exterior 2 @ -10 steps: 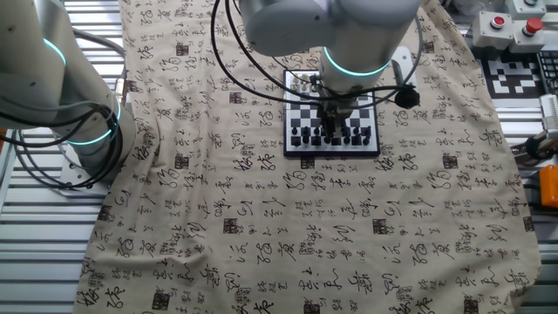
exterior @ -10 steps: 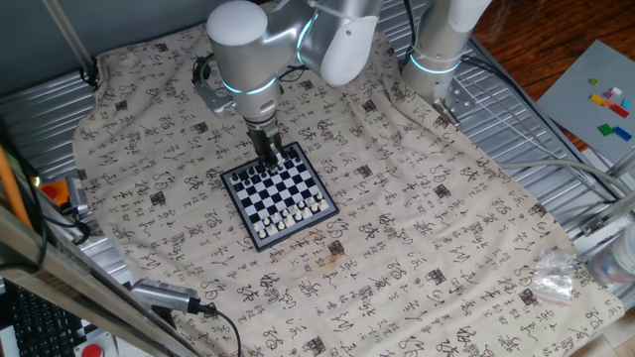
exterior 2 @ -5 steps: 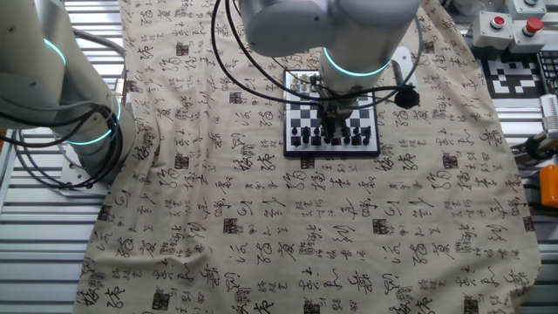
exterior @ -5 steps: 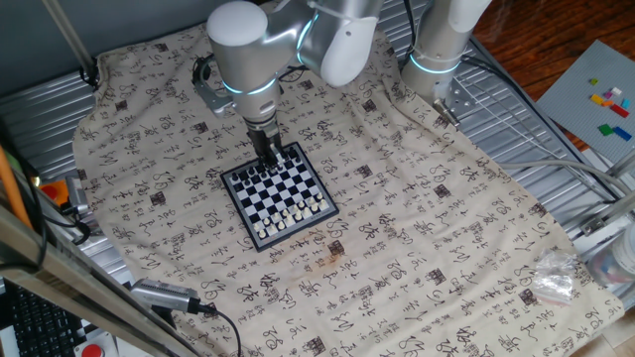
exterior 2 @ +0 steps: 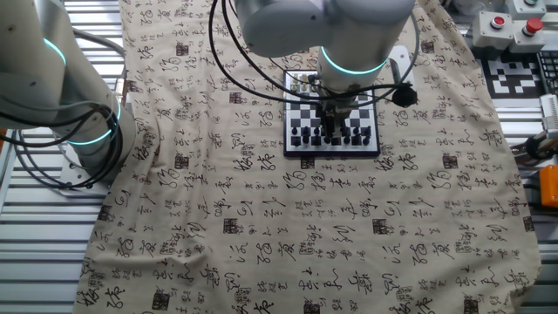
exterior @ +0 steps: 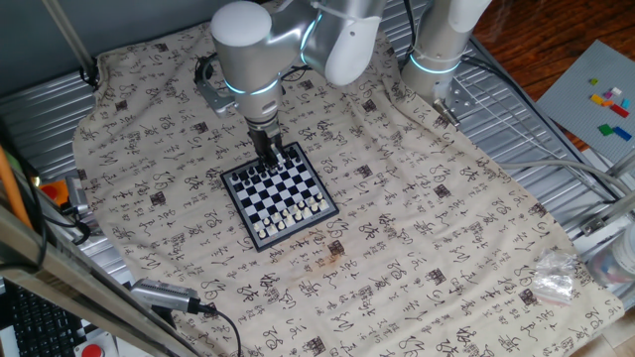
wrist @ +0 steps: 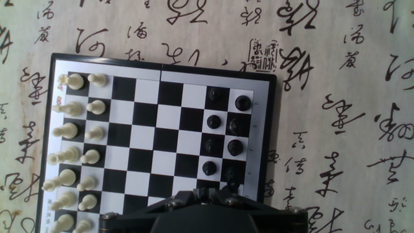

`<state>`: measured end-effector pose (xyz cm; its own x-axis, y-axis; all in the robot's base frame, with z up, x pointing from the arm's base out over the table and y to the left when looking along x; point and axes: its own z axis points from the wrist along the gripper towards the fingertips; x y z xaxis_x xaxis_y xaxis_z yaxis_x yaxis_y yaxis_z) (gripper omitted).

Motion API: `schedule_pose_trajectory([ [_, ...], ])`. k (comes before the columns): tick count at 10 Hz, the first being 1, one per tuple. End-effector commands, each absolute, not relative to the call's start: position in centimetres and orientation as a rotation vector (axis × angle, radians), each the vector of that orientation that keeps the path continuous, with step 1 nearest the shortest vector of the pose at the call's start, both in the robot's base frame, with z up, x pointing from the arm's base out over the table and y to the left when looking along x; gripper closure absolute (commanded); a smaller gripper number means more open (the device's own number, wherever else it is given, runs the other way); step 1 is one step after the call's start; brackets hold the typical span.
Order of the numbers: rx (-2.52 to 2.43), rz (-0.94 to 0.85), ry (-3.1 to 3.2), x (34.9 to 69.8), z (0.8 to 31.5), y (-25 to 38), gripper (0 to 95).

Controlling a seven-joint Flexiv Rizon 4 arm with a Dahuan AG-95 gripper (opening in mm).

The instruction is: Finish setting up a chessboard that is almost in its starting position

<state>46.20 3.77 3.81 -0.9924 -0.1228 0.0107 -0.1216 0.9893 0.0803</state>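
While the arm stood bent over the middle of the table, its gripper (exterior: 268,149) reached down onto the far edge of the chessboard (exterior: 279,195), at the rows where the dark pieces (exterior 2: 332,137) stood. The board lay flat on a cream cloth (exterior: 417,228) printed with black calligraphy, which covered most of the table; in one fixed view the board sat turned at an angle, with the white pieces (exterior: 291,215) along its near side.

From the other fixed view the chessboard (exterior 2: 331,122) appeared just below the arm's wrist, the dark pieces lined along the edge nearer that camera and the gripper (exterior 2: 334,118) coming down among them. The fingers were nearly pressed together.

Seen from the hand, the chessboard (wrist: 155,129) filled the left and middle of the frame, its dark frame showing along the top edge. White pieces (wrist: 77,139) stood in two columns at the left; dark pieces (wrist: 223,133) stood in two columns at the right. Only the dark body of the gripper (wrist: 202,206) showed at the bottom edge, just under the lowest visible dark piece (wrist: 232,188), so whether the jaws pinched anything could not be told. A second arm (exterior 2: 61,87) stood at the table's edge, well apart from the board.
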Motion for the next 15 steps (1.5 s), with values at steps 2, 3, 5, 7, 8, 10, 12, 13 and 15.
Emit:
schedule_pose_trajectory([
  [2,0.193,-0.124,-3.118,46.23,3.77,3.76,95.0],
  [3,0.193,-0.124,-3.118,46.23,3.77,3.76,76.0],
  [5,0.195,-0.123,-3.117,46.23,3.77,3.76,76.0],
  [7,0.195,-0.123,-3.117,46.23,3.77,3.77,76.0],
  [8,0.194,-0.122,-3.116,46.24,3.76,3.8,76.0],
  [10,0.192,-0.121,-3.116,46.25,3.73,3.87,76.0],
  [12,0.194,-0.12,-3.113,46.25,3.79,3.91,76.0],
  [13,0.194,-0.119,-3.11,46.24,3.96,3.93,76.0],
  [15,0.192,-0.118,-3.107,46.22,4.15,3.95,76.0],
])
